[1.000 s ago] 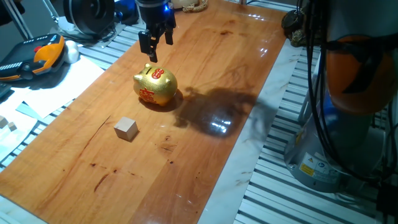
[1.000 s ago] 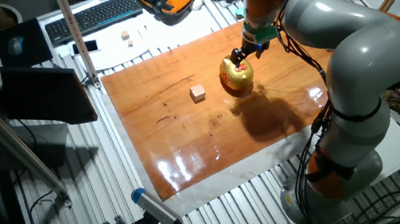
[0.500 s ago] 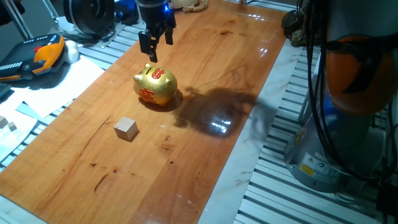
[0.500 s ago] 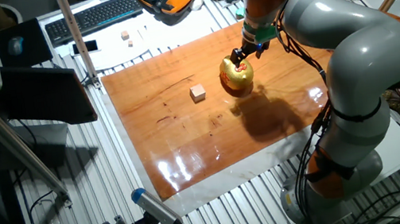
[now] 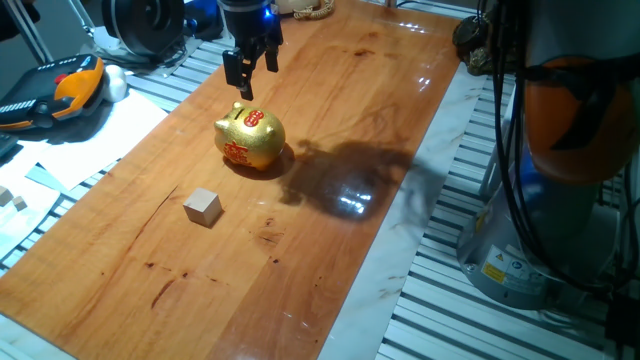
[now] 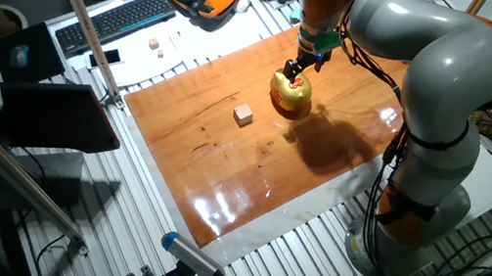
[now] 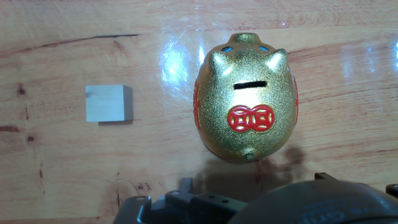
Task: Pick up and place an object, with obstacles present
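Observation:
The object, a small light-tan wooden cube (image 5: pixel 203 207) (image 6: pixel 243 115), rests on the wooden table with nothing touching it. In the hand view the cube (image 7: pixel 109 103) lies left of the obstacle. That obstacle is a shiny gold piggy bank (image 5: pixel 250 138) (image 6: pixel 292 97) (image 7: pixel 245 99) with red markings and a coin slot. My gripper (image 5: pixel 258 82) (image 6: pixel 296 68) hovers open well above the piggy bank, holding nothing. Its fingertips show at the bottom of the hand view.
The wooden table top (image 5: pixel 330 250) ends in slatted metal rails at the right. An orange and black pendant (image 5: pixel 60 85) and white paper with small blocks (image 5: pixel 12 198) lie off the left edge. A keyboard (image 6: pixel 114 20) sits beyond the table.

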`<state>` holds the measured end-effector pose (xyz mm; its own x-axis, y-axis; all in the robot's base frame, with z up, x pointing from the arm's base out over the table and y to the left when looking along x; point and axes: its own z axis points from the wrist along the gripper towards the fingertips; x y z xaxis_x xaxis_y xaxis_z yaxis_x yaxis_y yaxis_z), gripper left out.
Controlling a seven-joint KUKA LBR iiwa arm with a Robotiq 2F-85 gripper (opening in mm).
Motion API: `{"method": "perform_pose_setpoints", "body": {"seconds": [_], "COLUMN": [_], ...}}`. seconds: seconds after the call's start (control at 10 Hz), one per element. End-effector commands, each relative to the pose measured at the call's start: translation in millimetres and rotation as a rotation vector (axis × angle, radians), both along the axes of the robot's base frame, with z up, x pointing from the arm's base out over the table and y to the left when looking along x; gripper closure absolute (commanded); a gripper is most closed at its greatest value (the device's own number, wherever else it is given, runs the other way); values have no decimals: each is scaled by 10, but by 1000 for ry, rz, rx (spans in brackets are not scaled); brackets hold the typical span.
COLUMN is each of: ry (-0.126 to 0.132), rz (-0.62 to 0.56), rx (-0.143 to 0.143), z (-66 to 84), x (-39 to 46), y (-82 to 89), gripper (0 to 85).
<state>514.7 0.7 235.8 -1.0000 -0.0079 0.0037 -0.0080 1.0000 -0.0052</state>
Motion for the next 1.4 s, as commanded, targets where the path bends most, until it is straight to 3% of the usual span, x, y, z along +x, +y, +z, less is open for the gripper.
{"method": "perform_pose_setpoints", "body": {"seconds": [0.0, 0.4, 0.6, 1.1, 1.3], "ry": [52, 49, 2, -23, -44], "rz": [49, 52, 51, 51, 46], "rx": [-16, -10, 9, 20, 32], "z": [3, 1, -48, -216, -308], "x": [2, 8, 28, 172, 225], "y": [3, 21, 82, 173, 260], "gripper": [850, 850, 850, 850, 850]}}
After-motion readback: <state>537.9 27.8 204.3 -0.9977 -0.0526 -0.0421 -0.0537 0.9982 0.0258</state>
